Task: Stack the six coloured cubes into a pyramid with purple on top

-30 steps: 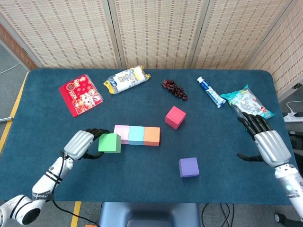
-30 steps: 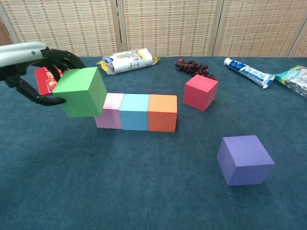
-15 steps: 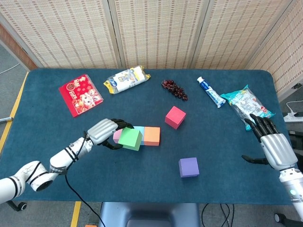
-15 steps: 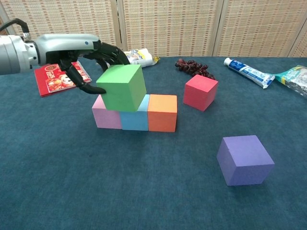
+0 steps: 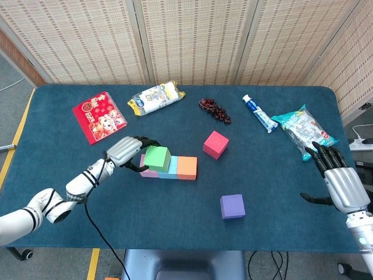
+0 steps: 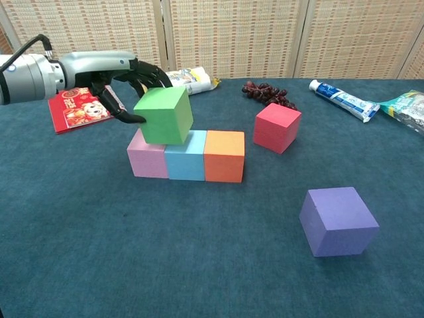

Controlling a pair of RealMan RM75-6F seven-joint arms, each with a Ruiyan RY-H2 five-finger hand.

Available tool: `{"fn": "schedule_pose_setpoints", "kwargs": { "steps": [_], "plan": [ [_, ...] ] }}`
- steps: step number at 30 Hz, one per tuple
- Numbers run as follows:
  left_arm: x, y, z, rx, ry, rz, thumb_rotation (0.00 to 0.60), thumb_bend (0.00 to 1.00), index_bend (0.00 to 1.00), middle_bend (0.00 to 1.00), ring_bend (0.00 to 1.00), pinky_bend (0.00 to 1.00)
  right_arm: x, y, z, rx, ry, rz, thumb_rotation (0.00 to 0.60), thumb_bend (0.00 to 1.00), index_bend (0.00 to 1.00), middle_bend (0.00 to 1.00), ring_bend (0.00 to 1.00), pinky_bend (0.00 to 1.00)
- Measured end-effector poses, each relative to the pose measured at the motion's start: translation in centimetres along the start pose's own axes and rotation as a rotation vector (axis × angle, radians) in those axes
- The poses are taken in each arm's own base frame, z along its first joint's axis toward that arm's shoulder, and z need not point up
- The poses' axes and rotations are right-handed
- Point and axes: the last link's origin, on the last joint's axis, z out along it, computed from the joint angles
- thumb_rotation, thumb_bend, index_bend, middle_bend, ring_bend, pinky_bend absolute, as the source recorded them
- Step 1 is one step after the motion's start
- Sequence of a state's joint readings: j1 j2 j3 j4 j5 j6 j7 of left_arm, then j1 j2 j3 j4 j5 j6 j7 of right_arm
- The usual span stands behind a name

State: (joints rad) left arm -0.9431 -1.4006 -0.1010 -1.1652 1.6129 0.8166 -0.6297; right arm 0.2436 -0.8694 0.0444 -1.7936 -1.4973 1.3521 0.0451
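green cube (image 6: 163,115) | left hand (image 6: 109,79) fingers grip it over pink/blue cubes | right hand (image 5: 340,185) fingers spread, head view only

The blue worktop (image 5: 70,169) carries a row of pink cube (image 6: 147,161), light-blue cube (image 6: 185,159) and orange cube (image 6: 224,156), a red cube (image 6: 276,127), a purple cube (image 6: 337,220), a booklet (image 5: 99,116), snack bags (image 5: 155,97), grapes (image 5: 215,110) and toothpaste (image 5: 259,113).

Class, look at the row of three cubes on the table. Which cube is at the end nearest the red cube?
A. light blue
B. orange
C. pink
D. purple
B: the orange cube ends the row on the side of the red cube.
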Motion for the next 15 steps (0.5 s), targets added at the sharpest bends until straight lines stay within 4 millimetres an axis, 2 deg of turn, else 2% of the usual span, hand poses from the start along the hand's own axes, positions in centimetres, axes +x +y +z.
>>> {"fn": "schedule_pose_setpoints", "kwargs": {
  "steps": [15],
  "plan": [
    [-0.66, 0.32, -0.05, 0.059, 0.013, 0.062, 0.6, 0.32, 0.38, 0.29, 0.22, 0.28, 0.09, 0.47, -0.21, 0.001, 0.003, 0.008, 0.6, 0.1, 0.0, 0.0, 0.0, 0.02]
  ]
}}
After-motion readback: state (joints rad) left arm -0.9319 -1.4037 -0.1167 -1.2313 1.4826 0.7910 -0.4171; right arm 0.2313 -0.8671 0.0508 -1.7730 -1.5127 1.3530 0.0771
